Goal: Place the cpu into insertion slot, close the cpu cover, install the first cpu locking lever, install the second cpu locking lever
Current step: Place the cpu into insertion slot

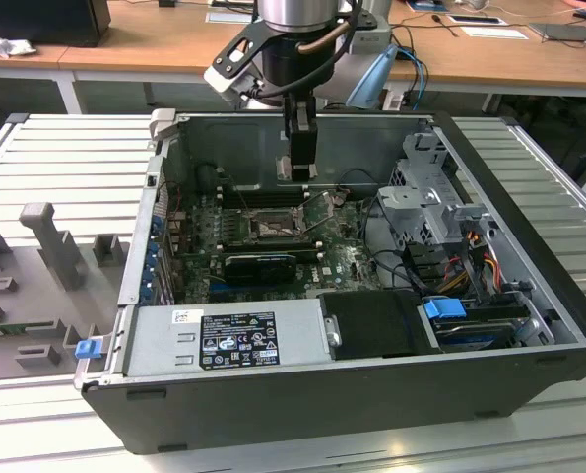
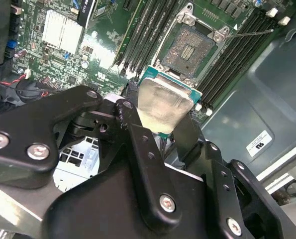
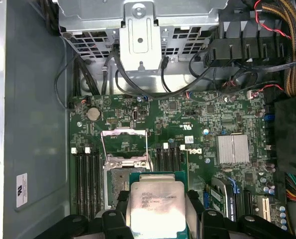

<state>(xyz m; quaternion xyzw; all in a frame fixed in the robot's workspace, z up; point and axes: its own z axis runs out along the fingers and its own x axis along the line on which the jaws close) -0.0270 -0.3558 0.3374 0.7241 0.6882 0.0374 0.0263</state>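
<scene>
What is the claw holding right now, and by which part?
The claw grips the small flat square silvery cpu by two opposite side edges.

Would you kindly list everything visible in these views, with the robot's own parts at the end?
computer case: one, black, open on the table
motherboard: one, green, inside the case
power supply: one, silvery grey, inside the case
graphics card: one, black, on the motherboard
insertion slot: one, dark, silvery-rimmed, empty
cpu cover: one, silvery, swung open at the slot
cpu: one, silvery, above the motherboard near the slot
gripper: one, black, shut on the cpu
</scene>
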